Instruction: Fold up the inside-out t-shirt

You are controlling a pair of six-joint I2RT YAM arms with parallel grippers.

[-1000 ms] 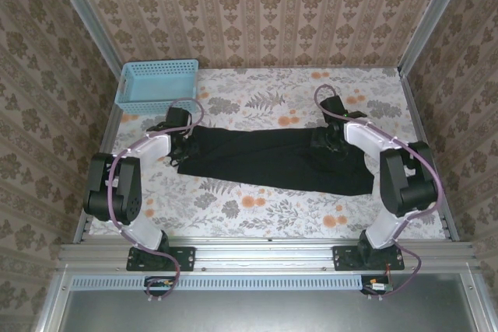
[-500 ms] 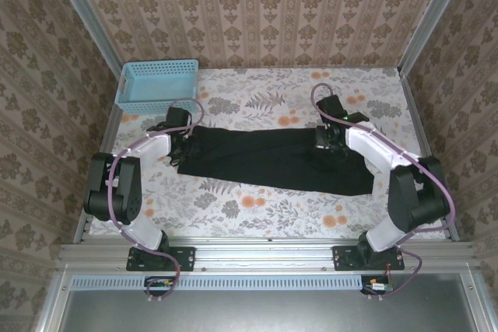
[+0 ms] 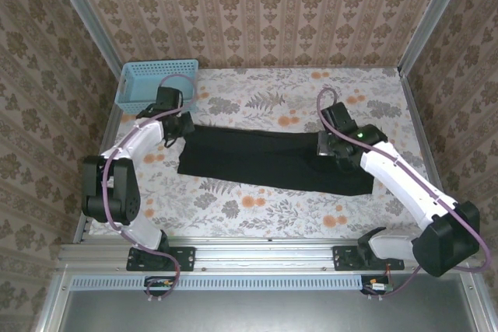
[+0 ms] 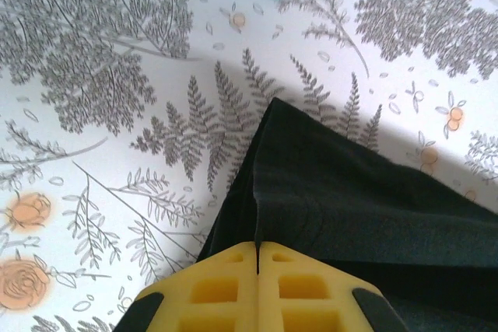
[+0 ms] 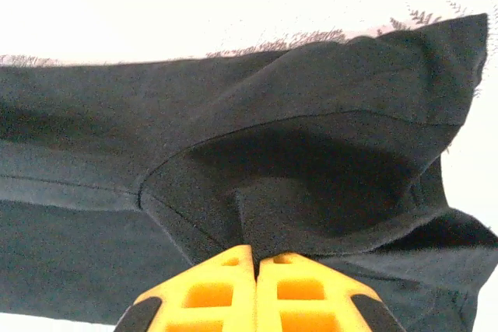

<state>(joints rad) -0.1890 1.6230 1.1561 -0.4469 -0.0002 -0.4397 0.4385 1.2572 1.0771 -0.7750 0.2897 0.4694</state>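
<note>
Top external view, entry one: inside-out t-shirt [image 3: 272, 159], black, laid as a long flattened band across the floral tablecloth [image 3: 257, 99]. Its length runs left to right, and the right end sits slightly nearer the arm bases.

Entry two: left gripper [image 3: 180, 126], at the t-shirt's far left corner. In the left wrist view its yellow fingers [image 4: 210, 289] are pressed together with the fabric's edge pinched between the tips. The cloth spreads away ahead and to the right of them.

Entry three: right gripper [image 3: 327, 145], over the t-shirt's right portion, short of its right end. In the right wrist view the jaws are closed on a raised pucker of black fabric, and folds fan out from the pinch.

Entry four: light blue plastic basket [image 3: 156, 83], beyond the t-shirt's left end, apart from the fabric.
</note>
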